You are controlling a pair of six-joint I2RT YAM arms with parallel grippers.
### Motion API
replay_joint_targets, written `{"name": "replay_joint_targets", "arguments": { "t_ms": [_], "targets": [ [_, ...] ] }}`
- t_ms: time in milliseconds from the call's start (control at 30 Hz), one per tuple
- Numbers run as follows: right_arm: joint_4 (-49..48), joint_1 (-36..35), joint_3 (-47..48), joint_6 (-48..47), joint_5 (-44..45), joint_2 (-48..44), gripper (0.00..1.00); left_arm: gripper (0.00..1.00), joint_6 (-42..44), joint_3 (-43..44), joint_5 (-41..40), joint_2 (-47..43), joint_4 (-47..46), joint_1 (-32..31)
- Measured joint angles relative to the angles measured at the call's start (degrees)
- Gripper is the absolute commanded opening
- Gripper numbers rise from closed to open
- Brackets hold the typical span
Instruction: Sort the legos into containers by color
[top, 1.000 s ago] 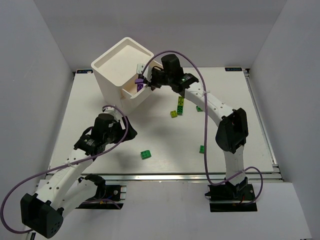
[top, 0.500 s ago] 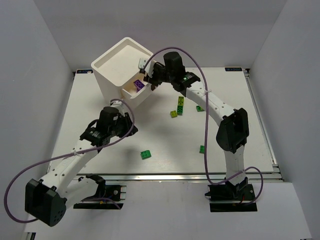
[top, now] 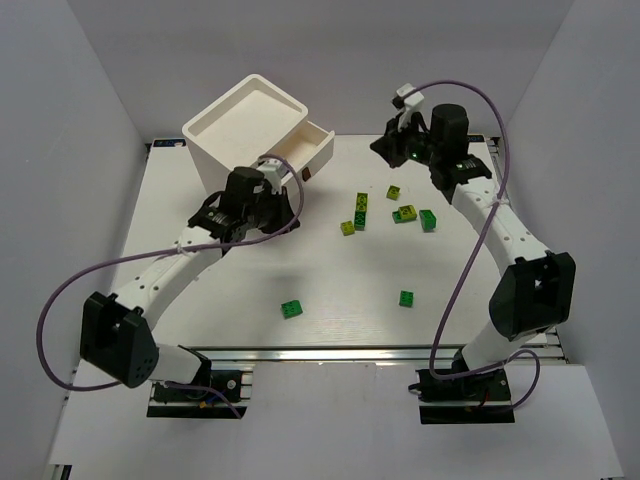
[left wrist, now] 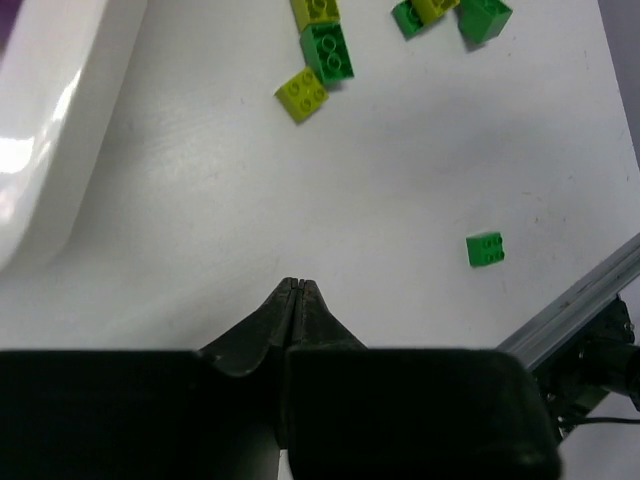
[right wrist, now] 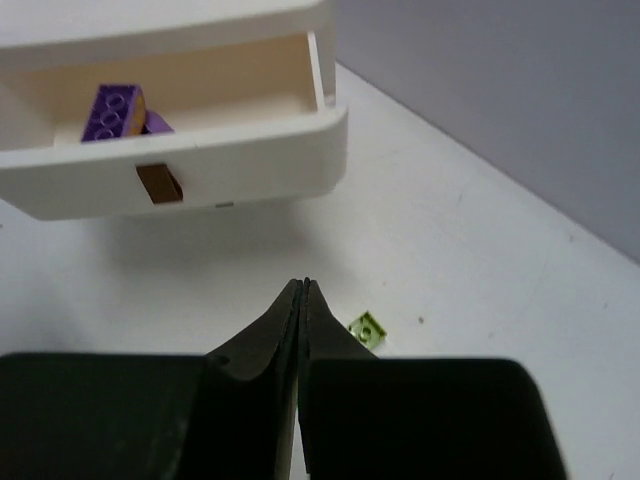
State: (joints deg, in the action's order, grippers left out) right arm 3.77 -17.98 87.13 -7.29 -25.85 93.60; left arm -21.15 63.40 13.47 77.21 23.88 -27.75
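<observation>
Left gripper [left wrist: 298, 288]: my jaws pressed together, holding nothing, beside the box [top: 235, 125] at the table's [top: 330, 270] far-left corner.
Right gripper [right wrist: 303, 287]: likewise closed and empty, near the far edge.
Drawer [right wrist: 250, 165]: open, purple legos [right wrist: 120, 108] inside.
Green legos [top: 358, 218]: loose mid-table.
Risks: my left gripper nudging the drawer; greens dropped among purples; tiny bricks skidding from a pinch.

The left arm [top: 240, 200] covers the lower front of the white box [top: 245, 115] in the top view, so whatever sits under the open drawer [top: 305, 148] cannot be seen. From the right wrist, the drawer's front wall hides the lower part of the purple bricks [right wrist: 115, 108], leaving their count unclear. From the left wrist, the top edge cuts off a yellow-green brick [left wrist: 316, 9].
</observation>
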Motion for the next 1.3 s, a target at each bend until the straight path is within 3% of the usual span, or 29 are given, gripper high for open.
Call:
{"name": "replay_joint_targets", "arguments": {
  "t_ms": [200, 500, 600, 633, 733, 1300],
  "targets": [
    [0.3, 2.8, -7.1, 2.6, -1.4, -0.5, 0.00, 0.19, 4.6, 9.2, -1.9, 9.2, 0.0, -0.9],
    [0.7, 5.3, -7.9, 3.5, -3.3, -0.5, 0.00, 0.29, 9.8, 21.0, -10.9, 22.2, 2.1, -1.0],
    [0.7, 5.9, -8.1, 3.5, -4.2, -0.5, 0.00, 0.50, 11.3, 22.9, -14.0, 23.5, 3.0, -2.0],
    [0.8, 6.0, -8.2, 3.5, -4.5, -0.5, 0.00, 0.69, 11.8, 23.6, -14.8, 23.8, 3.1, -2.3],
    [0.8, 6.4, -8.3, 3.5, -5.1, -0.5, 0.00, 0.80, 13.1, 26.3, -17.5, 25.1, 3.1, -2.9],
    [1.3, 7.4, -8.3, 3.0, -7.4, -0.4, 0.00, 0.90, 18.0, 34.6, -28.6, 36.2, 2.8, -1.0]
  ]
}}
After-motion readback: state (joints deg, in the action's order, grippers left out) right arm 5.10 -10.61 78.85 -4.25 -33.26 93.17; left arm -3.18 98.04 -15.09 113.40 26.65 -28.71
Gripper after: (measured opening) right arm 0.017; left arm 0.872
